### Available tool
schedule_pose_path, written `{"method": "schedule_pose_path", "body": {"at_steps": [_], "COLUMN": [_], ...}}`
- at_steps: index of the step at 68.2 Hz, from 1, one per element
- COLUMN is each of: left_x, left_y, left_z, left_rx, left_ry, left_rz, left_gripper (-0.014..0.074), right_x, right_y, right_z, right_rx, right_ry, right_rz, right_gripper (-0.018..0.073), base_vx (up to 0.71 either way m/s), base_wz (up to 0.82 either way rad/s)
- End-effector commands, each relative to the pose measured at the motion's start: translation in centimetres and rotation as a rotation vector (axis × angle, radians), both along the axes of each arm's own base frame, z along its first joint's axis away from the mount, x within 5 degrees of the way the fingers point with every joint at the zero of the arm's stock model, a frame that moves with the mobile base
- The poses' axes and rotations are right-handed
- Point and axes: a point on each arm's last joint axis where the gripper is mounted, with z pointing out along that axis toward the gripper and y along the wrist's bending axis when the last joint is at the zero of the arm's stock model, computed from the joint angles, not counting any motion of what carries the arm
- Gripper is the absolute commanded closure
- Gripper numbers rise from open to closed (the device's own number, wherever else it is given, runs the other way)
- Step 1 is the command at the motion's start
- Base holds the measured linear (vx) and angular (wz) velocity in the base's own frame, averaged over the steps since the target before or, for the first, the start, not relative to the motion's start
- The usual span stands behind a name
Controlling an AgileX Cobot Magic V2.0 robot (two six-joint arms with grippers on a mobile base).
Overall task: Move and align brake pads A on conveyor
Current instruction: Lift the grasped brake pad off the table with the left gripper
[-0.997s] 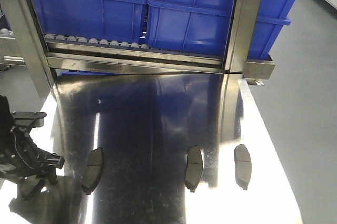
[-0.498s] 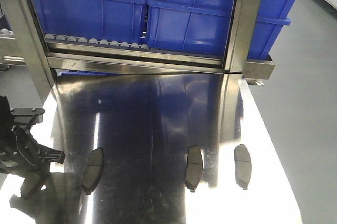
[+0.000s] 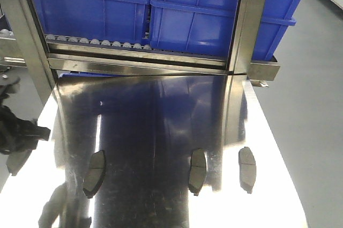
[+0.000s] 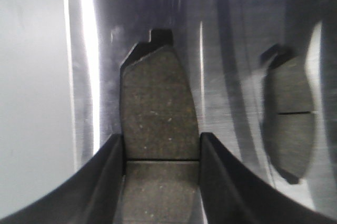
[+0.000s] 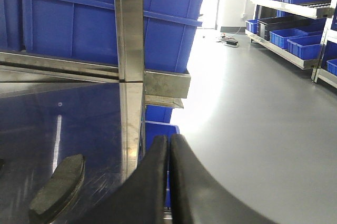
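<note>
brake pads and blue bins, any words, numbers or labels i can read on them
None readable in any view.
The held brake pad in the left gripper shows only a plain speckled face.
The other brake pads are likewise blank.
The blue bins carry no visible label.

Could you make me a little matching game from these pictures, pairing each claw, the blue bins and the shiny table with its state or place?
1. left claw
2. right claw
3. blue bins
4. steel table

A. shut, nothing in it
B. on the rack behind the table
C. grips a brake pad
D. three other pads lie on it

Pairs: 1-C, 2-A, 3-B, 4-D
</note>
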Motion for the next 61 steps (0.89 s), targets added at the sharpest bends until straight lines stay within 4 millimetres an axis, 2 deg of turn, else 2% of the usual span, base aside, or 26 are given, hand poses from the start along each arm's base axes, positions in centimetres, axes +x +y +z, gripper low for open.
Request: {"method": "schedule_pose_path", "body": {"at_steps": [1, 9, 20, 36, 48, 61], "left_x": [-2.0, -5.2, -10.5, -16.6, -19.4, -20.7], "left_y": [0.0, 0.2, 0.6, 1.0, 1.1, 1.2], "left_z": [3.9, 5.4, 6.0, 5.8, 4.3, 3.9], "left_rx": [-0.017, -0.022, -0.031, -0.046, -0.051, -0.055], "left_ry": [-0.219, -0.371, -0.519, -0.741, -0.828, -0.882], "left_rz": [0.0, 0.003, 0.006, 0.011, 0.012, 0.012], "left_gripper": [0.0604, 0.0604, 0.0603, 0.0603, 0.0603, 0.0603], "right_x": [0.0, 0.0, 0.0, 0.0, 0.0, 0.0], "right_y": [0.1, 0.1, 0.1, 0.1, 0.1, 0.1], "right_z": [0.3, 0.3, 0.3, 0.3, 0.3, 0.3], "right_rx": [-0.007, -0.007, -0.007, -0.007, -0.007, -0.007], "right_ry": [-0.075, -0.075, -0.075, -0.075, -0.075, -0.075], "right_rz": [0.011, 0.011, 0.011, 0.011, 0.011, 0.011], "right_gripper": [0.0571, 0.0571, 0.0571, 0.0571, 0.0571, 0.0571], "base_vx": [0.0, 0.0, 0.0, 0.0, 0.0, 0.0], "base_wz": [0.0, 0.0, 0.0, 0.0, 0.0, 0.0]}}
